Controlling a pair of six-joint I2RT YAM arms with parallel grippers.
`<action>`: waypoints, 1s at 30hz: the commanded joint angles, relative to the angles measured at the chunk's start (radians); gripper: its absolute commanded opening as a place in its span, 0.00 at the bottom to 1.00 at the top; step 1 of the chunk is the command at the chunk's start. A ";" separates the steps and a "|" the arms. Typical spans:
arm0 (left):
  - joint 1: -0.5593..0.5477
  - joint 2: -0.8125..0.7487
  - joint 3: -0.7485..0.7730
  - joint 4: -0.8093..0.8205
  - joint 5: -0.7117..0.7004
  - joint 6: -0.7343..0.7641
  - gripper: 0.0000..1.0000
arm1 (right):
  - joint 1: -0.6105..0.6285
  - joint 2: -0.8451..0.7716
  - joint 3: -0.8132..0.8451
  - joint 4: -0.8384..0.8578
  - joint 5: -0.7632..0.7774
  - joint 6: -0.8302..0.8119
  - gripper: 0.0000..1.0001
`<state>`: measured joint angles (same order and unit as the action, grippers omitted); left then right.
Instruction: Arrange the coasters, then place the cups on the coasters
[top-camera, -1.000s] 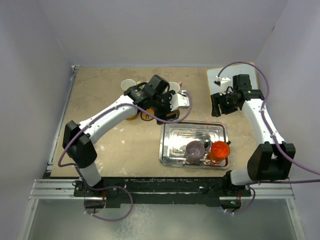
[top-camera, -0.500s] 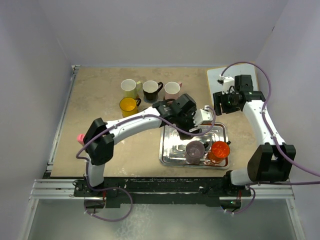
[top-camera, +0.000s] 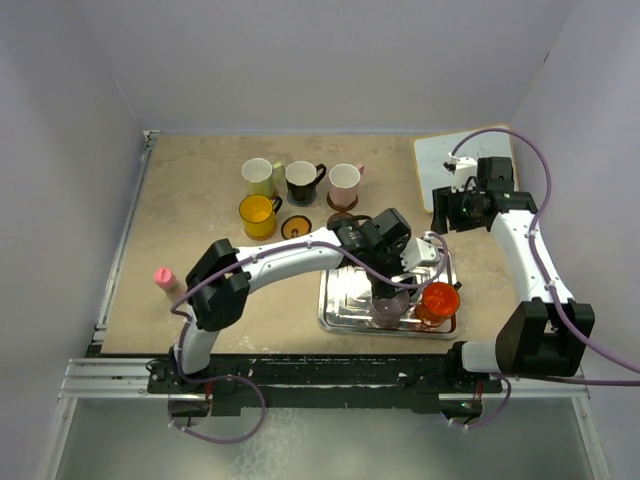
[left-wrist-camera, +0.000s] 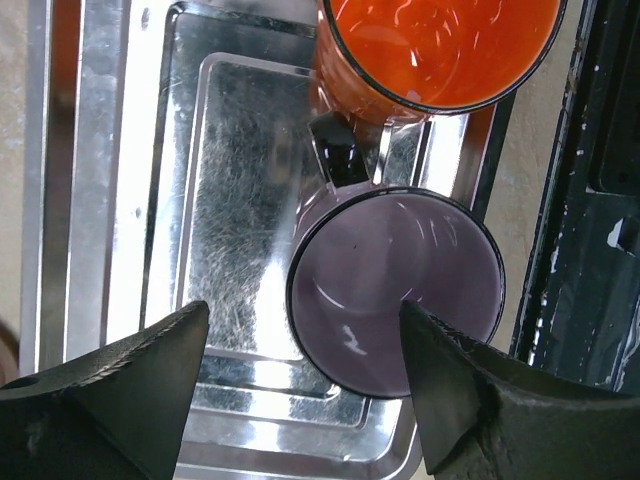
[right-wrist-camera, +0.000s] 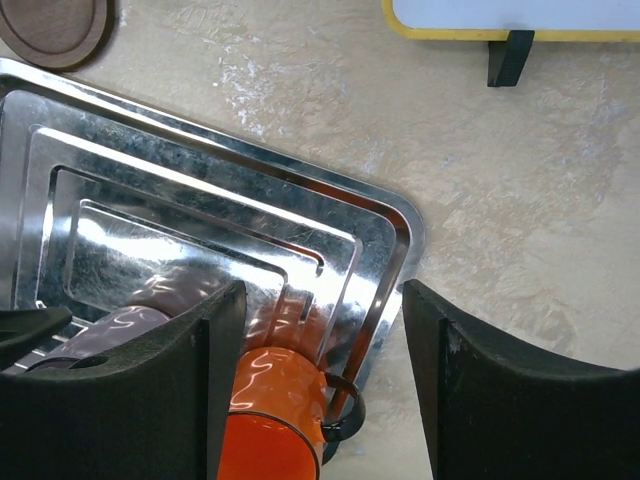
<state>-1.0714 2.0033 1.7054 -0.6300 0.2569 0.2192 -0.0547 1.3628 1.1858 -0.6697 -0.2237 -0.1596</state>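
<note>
A translucent purple cup and an orange-red cup stand side by side in the near right part of the steel tray. My left gripper hangs open over the purple cup, one finger outside its rim and one over its inside. My right gripper is open and empty above the tray's far right corner, behind the orange-red cup. Pale yellow, black, pinkish-white and yellow-orange cups stand at the back. A black orange-ringed coaster and a dark brown coaster lie bare.
A white board with a yellow edge lies at the back right, just behind my right gripper. A small pink bottle stands at the left. The left forearm stretches across the table's middle to the tray.
My left arm has swung from the back cups rightward and forward over the tray, ending above the purple cup. The right gripper has drifted slightly right.
</note>
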 joint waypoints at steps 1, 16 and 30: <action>-0.010 0.038 0.049 0.029 -0.037 -0.012 0.73 | -0.014 -0.041 -0.017 0.032 -0.017 0.016 0.66; -0.017 0.077 0.044 0.031 -0.047 0.009 0.50 | -0.026 -0.053 -0.033 0.040 -0.029 0.021 0.67; -0.024 0.098 0.058 0.022 -0.036 0.005 0.26 | -0.037 -0.063 -0.046 0.046 -0.038 0.022 0.67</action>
<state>-1.0893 2.1071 1.7153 -0.6250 0.2070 0.2203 -0.0856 1.3338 1.1374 -0.6407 -0.2306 -0.1478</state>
